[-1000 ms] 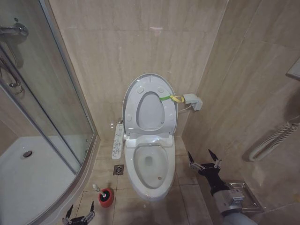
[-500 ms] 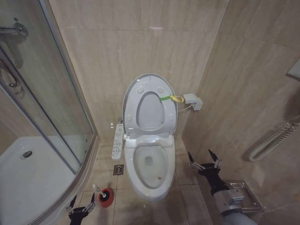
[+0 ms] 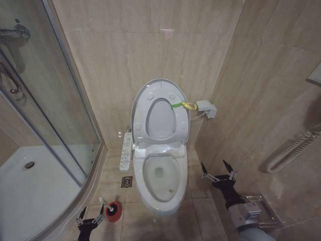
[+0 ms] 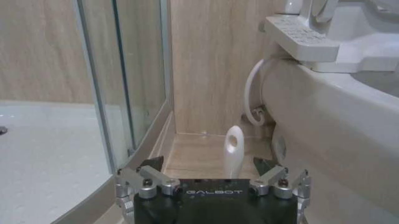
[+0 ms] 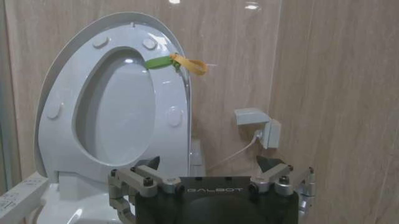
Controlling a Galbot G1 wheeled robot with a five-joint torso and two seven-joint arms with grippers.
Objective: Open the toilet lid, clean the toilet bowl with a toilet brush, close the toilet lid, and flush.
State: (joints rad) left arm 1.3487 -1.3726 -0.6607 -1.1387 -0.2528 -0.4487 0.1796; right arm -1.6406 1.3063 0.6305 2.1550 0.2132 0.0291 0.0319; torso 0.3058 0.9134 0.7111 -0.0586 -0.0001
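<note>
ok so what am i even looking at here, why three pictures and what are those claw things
It is a two-armed wheeled robot in a bathroom. The wide picture is from its head; the other two are from cameras on each wrist. The claws are its end effectors, both open and holding nothing. The left end effector reaches toward the toilet brush standing on the floor; its pale handle sits between the prongs in the left wrist view. The right end effector hangs beside the toilet bowl. The toilet lid is raised.

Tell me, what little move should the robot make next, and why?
Probably ease the left end effector forward and shut it on the toilet brush. The toilet lid already stands up, the toilet bowl is uncovered, and the brush's pale handle rises between the open fingers. The right end effector hangs open beside the bowl.
</note>
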